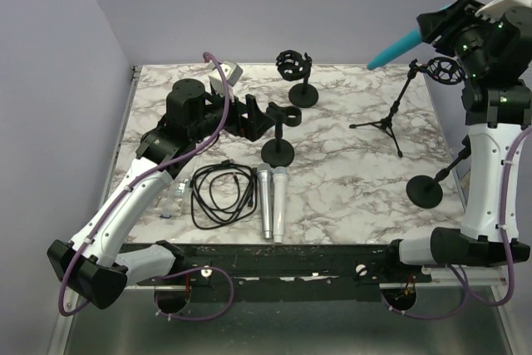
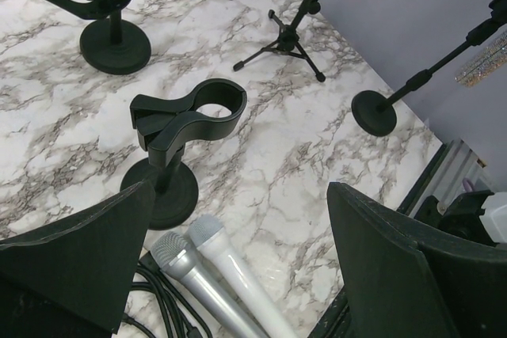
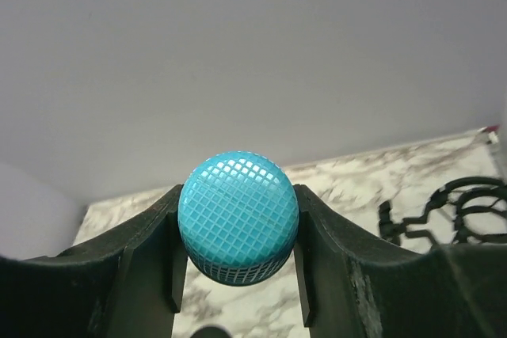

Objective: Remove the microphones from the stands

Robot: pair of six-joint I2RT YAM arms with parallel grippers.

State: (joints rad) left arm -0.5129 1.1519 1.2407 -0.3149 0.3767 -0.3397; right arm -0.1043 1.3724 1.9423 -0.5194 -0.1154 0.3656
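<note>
My right gripper (image 1: 426,29) is shut on a teal microphone (image 1: 394,50) and holds it high in the air over the table's back right corner. In the right wrist view its mesh head (image 3: 238,227) sits between my fingers. An empty black shock mount (image 1: 445,71) on a tripod stand (image 1: 426,191) is just below it, and shows in the right wrist view (image 3: 467,213). My left gripper (image 1: 268,119) is open and empty, beside a short desk stand with an empty clip (image 2: 194,112).
Two silver microphones (image 1: 272,202) lie at the table's front, next to a coiled black cable (image 1: 220,193). The tripod stand (image 1: 386,122) and a second shock-mount stand (image 1: 297,74) stand at the back. A clear plastic item (image 1: 174,197) lies front left.
</note>
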